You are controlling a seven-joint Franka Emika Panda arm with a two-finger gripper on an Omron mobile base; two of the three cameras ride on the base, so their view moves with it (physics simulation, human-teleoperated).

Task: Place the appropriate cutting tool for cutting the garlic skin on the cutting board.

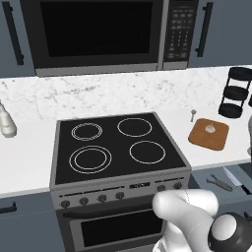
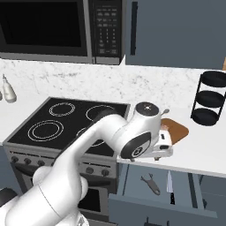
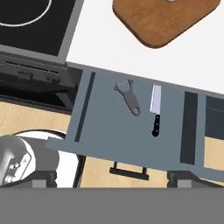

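Knife [image 3: 155, 109] lies in drawer [image 3: 105, 135] below gripper [image 3: 111, 177].

Brown wooden board [image 3: 164, 19] at upper right; silver-bladed, black-handled knife [image 3: 155, 109] and dark grey tool [image 3: 128, 96] on blue-grey drawer [image 3: 109, 131]. Black stovetop [image 1: 115, 145] with white rings, white speckled backsplash [image 1: 98, 93].

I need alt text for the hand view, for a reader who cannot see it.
An open grey drawer holds a black-handled knife and, to its left, a dark grey peeler. Beyond it lie a white counter, a brown cutting board and a stove corner.
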